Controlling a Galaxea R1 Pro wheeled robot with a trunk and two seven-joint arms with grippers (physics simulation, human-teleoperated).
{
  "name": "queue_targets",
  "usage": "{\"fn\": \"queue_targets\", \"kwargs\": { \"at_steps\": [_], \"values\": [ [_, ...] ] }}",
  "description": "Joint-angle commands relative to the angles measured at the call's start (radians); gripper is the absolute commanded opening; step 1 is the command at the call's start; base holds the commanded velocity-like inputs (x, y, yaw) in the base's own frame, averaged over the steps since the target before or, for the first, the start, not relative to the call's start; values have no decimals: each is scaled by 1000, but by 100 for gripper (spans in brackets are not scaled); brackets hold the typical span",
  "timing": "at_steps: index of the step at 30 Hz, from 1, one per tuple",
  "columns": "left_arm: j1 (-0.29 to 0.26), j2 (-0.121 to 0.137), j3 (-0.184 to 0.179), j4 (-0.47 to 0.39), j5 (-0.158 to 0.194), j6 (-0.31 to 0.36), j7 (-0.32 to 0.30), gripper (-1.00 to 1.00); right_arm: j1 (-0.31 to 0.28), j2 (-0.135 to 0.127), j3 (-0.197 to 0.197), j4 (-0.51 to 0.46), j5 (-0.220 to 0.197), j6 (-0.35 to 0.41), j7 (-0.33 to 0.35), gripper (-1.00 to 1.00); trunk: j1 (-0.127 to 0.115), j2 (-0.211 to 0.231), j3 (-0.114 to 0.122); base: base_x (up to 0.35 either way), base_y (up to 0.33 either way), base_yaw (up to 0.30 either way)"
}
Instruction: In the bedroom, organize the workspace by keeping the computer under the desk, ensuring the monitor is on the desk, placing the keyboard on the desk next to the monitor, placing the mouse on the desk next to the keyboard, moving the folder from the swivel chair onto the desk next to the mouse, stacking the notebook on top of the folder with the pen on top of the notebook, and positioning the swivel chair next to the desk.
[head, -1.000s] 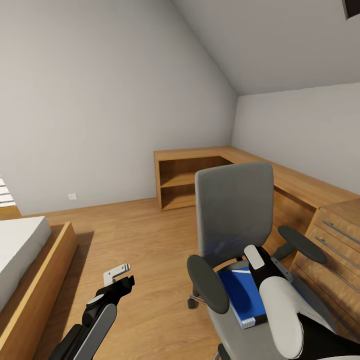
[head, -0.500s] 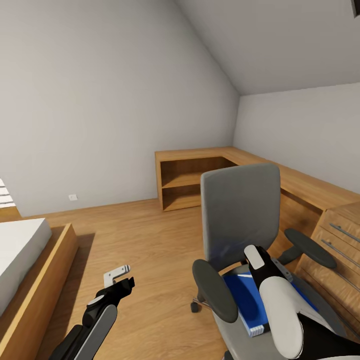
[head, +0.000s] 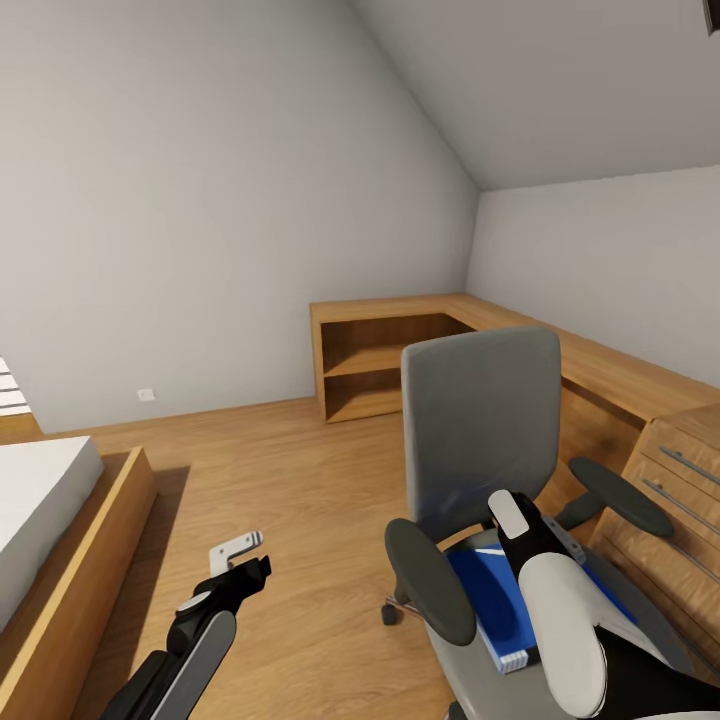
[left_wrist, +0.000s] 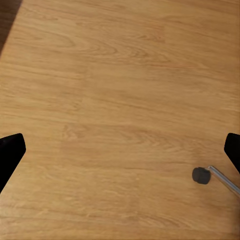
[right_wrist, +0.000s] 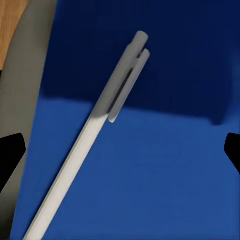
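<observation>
While the head view hides the right gripper (right_wrist: 120, 150) behind its own forearm, the right wrist view shows its fingers spread wide, holding nothing, over the pen (right_wrist: 87, 140) lying on the folder (head: 490, 595). That blue folder rests on the swivel chair (head: 480, 430) seat. Left of it, the left gripper (left_wrist: 120, 155) hangs open over the wood floor (left_wrist: 120, 75), a chair caster (left_wrist: 200, 175) just beside one finger.

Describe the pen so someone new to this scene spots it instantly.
Find the grey upholstered swivel chair beside the light oak drawers. On its seat lies a thick bright blue folder, and on that rests the thin pale grey pen, lying diagonally. Its clip end is the only pale streak on the blue cover.
</observation>
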Motion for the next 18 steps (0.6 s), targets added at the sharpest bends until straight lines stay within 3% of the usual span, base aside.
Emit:
{"fn": "queue_targets", "kwargs": {
  "at_steps": [1,18],
  "values": [
    [-1,1,-3,-1,7,1,8,100,0,1,-4,-3,2,10,-2,100,0,-1,-1,0,0,0],
    [-1,1,-5,-9,6,1,8,100,0,0,33,-3,1,11,9,100,0,-1,-1,0,0,0]
  ]
}}
